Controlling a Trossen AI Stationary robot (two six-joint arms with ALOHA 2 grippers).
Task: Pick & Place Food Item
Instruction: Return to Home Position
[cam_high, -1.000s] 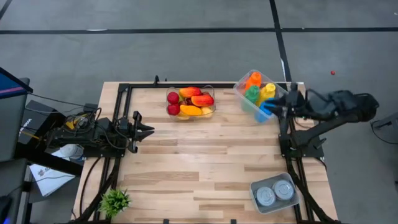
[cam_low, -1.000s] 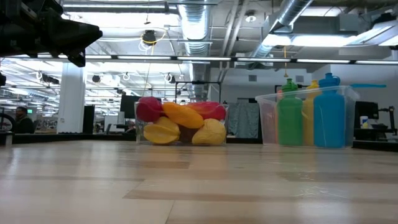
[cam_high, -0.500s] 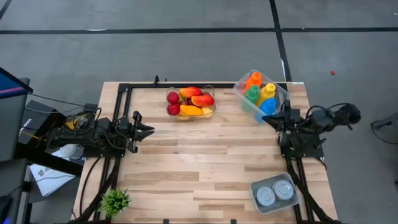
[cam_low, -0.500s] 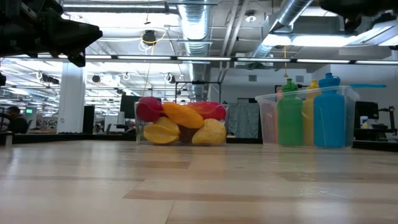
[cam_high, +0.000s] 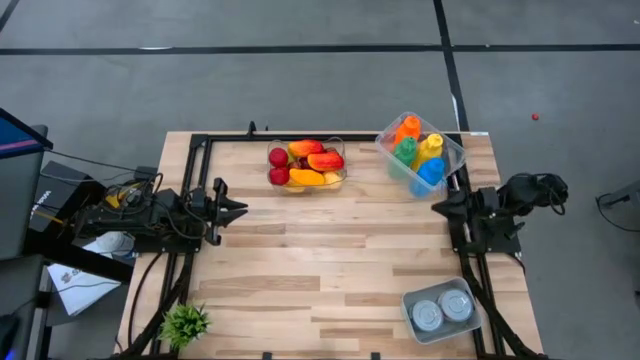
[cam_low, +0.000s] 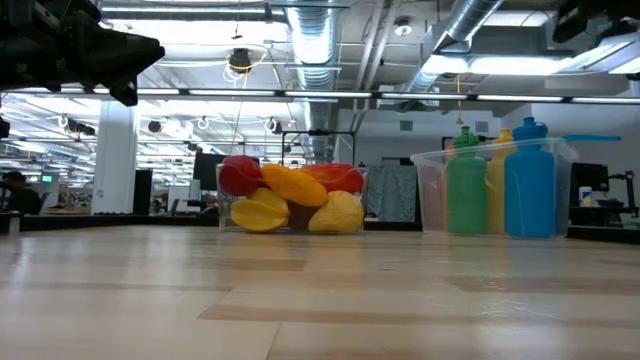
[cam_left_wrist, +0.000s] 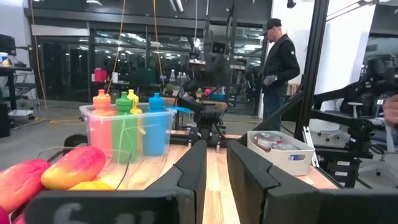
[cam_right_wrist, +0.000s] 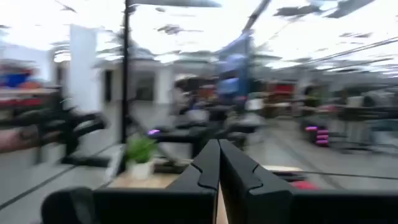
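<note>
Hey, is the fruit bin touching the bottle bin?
Apart. The high view shows bare table between the fruit bin and the bottle bin; the low view shows a gap between them too.

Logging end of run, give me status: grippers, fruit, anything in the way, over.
Left gripper slightly open, empty, at left edge. Right gripper shut, empty, at right edge. Fruit in transparent bin. Nothing between arms.

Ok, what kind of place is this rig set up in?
Likely an open-plan robotics lab or workshop: exposed ceiling ducts, a wooden workbench, and a person standing among equipment frames behind.
</note>
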